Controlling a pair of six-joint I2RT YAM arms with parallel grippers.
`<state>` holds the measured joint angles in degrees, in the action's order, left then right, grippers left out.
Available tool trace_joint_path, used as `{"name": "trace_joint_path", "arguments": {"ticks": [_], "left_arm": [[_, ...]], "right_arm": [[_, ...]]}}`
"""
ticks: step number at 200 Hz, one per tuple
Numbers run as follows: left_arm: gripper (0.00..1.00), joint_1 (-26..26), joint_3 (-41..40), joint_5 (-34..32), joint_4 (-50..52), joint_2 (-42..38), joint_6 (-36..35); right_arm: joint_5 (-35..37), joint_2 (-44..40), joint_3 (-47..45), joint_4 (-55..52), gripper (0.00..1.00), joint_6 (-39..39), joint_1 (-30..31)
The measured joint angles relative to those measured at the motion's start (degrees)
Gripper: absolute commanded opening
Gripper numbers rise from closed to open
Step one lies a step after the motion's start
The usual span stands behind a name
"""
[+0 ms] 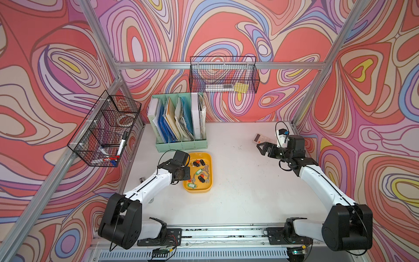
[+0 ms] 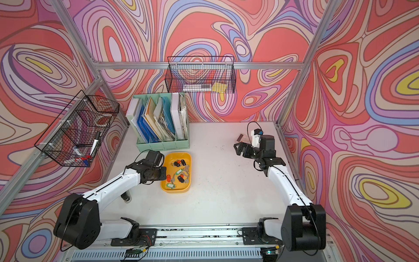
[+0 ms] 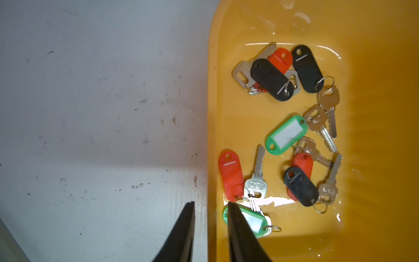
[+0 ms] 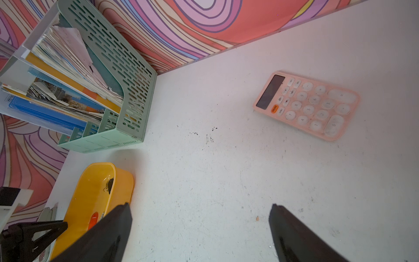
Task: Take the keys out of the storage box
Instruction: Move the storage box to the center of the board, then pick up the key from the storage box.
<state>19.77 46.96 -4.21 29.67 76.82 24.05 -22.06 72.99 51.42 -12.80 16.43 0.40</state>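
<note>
1. Eight tagged sets by my count: every one of the keys [image 3: 286, 133] that I can see lies loose on the floor of the box [image 3: 212, 102], in a scatter along its length
2. My left pincer [image 3: 209, 204] hangs right at the box's long wall, its jaws a narrow gap apart and holding nothing. One finger is over the table [image 3: 90, 113], the other inside the box
3. So the wall, not a key, lines up with my gap. The keys all lie to the inner side of it and mostly ahead of my fingertips
4. Nearest is a green tag [image 3: 254, 222], partly hidden under my inner finger. Just ahead of that finger lies a red tag [image 3: 230, 174], close beside the wall
5. The red tag's long axis runs along the wall, in line with my fingers, so I judge the jaws would close across its narrow width, which suits a pinch
6. I reckon the move is a small sideways shift into the box, so both fingers clear the wall before going down
7. My right pincer [image 4: 200, 205] stands wide and empty over bare table near the calculator [image 4: 306, 105], well apart from the box, so the left arm is the nearer one
</note>
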Motion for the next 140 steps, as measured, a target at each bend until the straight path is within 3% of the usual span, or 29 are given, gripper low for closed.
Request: {"name": "trace_joint_path", "arguments": {"ticks": [39, 71, 140], "left_arm": [[0.52, 0.33, 2.56, 1.38, 2.56, -3.06, -1.40], [0.53, 3.85, 7.13, 2.34, 3.65, -2.49, -2.32], [0.46, 8.63, 19.43, 4.00, 5.14, 16.81, -6.69]], "right_arm": [[-0.44, 0.00, 0.00, 0.02, 0.98, 0.15, 0.00], [-0.72, 0.22, 0.00, 0.11, 0.98, 0.20, 0.00], [-1.16, 0.61, 0.00, 0.24, 0.98, 0.63, 0.00]]}}
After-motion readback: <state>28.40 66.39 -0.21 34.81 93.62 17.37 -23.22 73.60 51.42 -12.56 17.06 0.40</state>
